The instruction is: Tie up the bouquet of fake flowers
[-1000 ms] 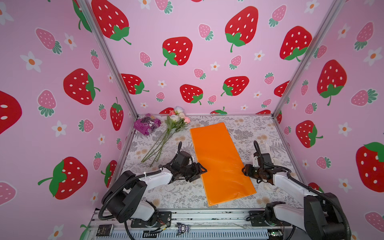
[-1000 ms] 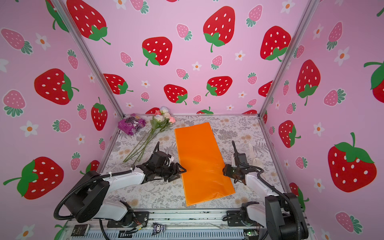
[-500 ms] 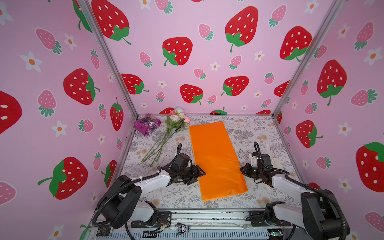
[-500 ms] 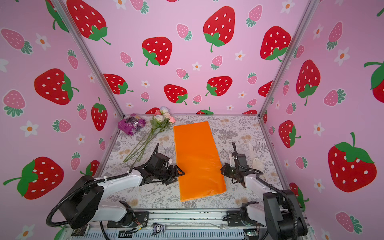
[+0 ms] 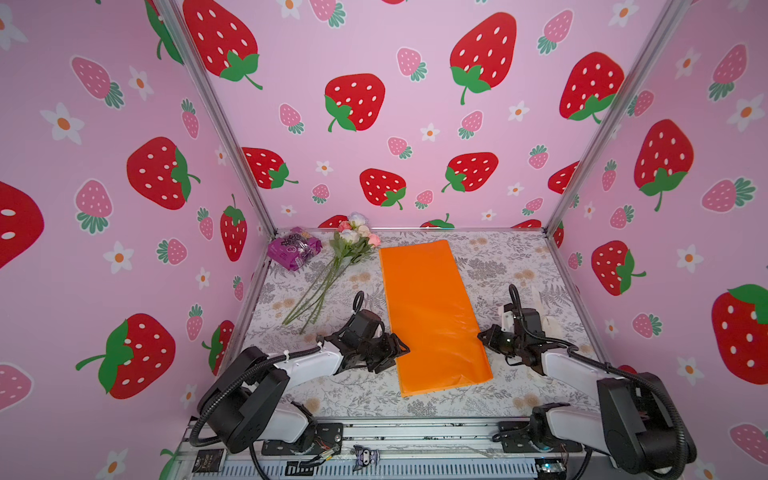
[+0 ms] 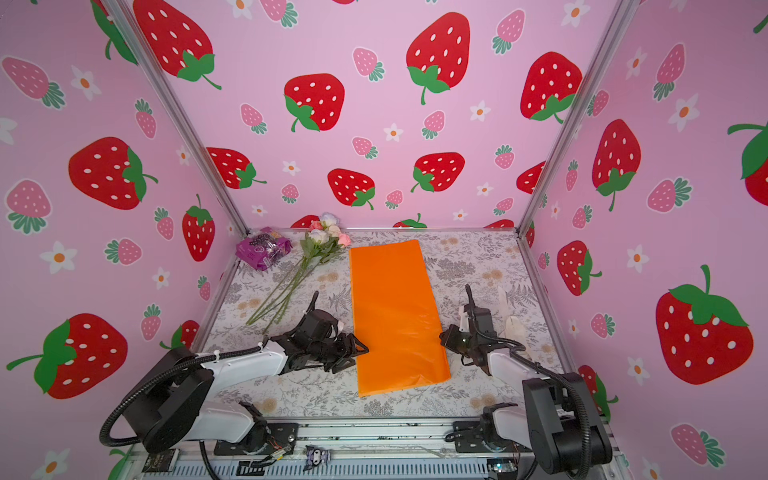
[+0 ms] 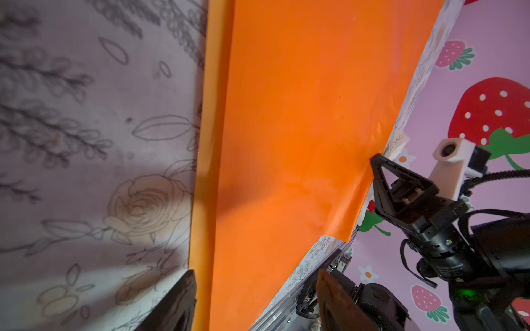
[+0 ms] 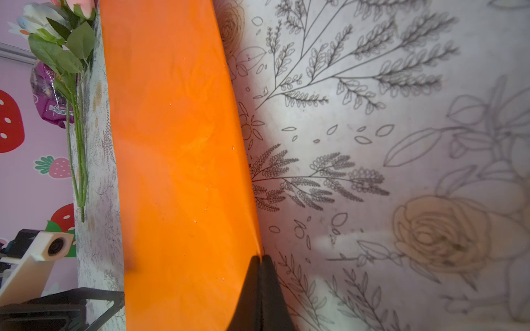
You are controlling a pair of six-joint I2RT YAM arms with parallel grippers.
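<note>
The fake flowers (image 5: pixel 356 233) (image 6: pixel 326 237), white and pink roses on long green stems, lie loose at the back left. Beside them the orange wrapping paper (image 5: pixel 428 307) (image 6: pixel 392 307) lies flat and apart from the stems. My right gripper (image 5: pixel 482 334) (image 8: pixel 261 259) is shut on the paper's right edge near its front end. Low at the paper's left edge, my left gripper (image 5: pixel 399 350) (image 7: pixel 255 303) is open, and that edge (image 7: pixel 200 200) runs between its spread fingers. In the right wrist view the flowers (image 8: pixel 66 43) show beyond the paper (image 8: pixel 172 143).
A crinkly purple packet (image 5: pixel 294 248) (image 6: pixel 262 248) sits in the back left corner. A pale ribbon-like strip (image 5: pixel 544 309) lies by the right wall behind the right arm. Pink strawberry walls close three sides, and a metal rail (image 5: pixel 415 432) runs along the front.
My right gripper has shut on the paper's right edge. The paper's near end has slid a little to the left, and the left gripper has backed off slightly with it.
</note>
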